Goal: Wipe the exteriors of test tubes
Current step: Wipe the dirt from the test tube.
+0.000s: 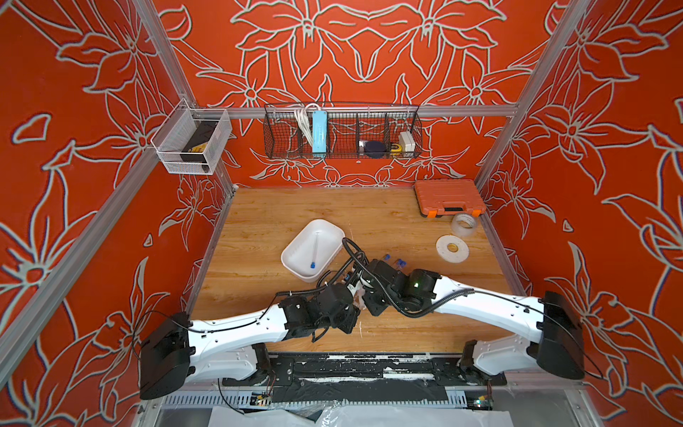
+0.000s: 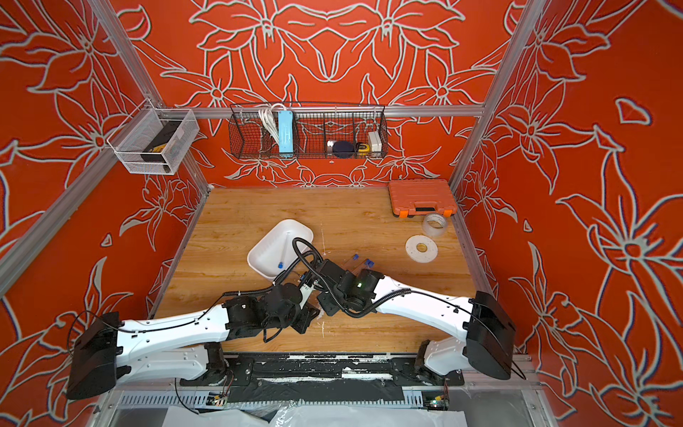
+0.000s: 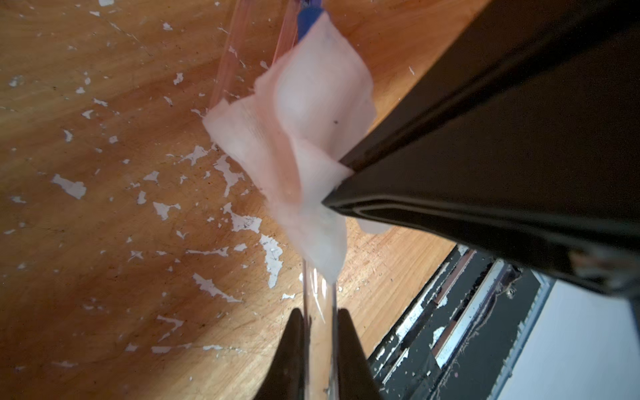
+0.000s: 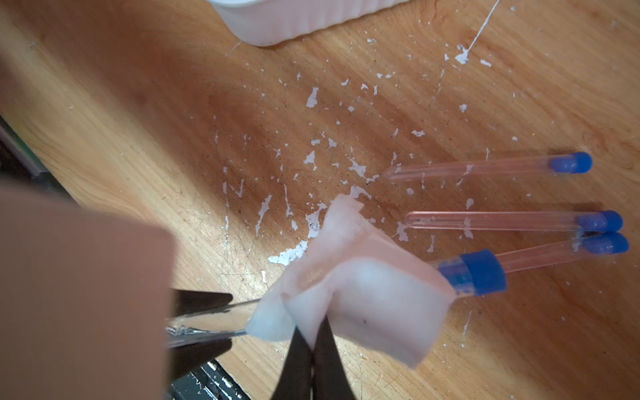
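My left gripper [image 3: 318,313] is shut on the bare end of a see-through test tube [image 3: 318,294] held above the table. A white tissue [image 4: 374,301] is wrapped round the tube's middle, and my right gripper [image 4: 313,332] is shut on that tissue. The tube's blue cap [image 4: 481,272] sticks out past the tissue. Three more capped test tubes [image 4: 502,221] lie on the wood beyond it. In both top views another tube [image 1: 316,247] lies in the white tray [image 1: 295,240]. There the two wrists meet at mid-table and hide the jaws.
The white tray [image 2: 266,244] sits behind the left arm. At the back right stand an orange tool case [image 1: 449,197], a clear tape roll [image 1: 464,223] and a flat white tape disc [image 1: 452,248]. A wire basket [image 1: 342,131] hangs on the back wall.
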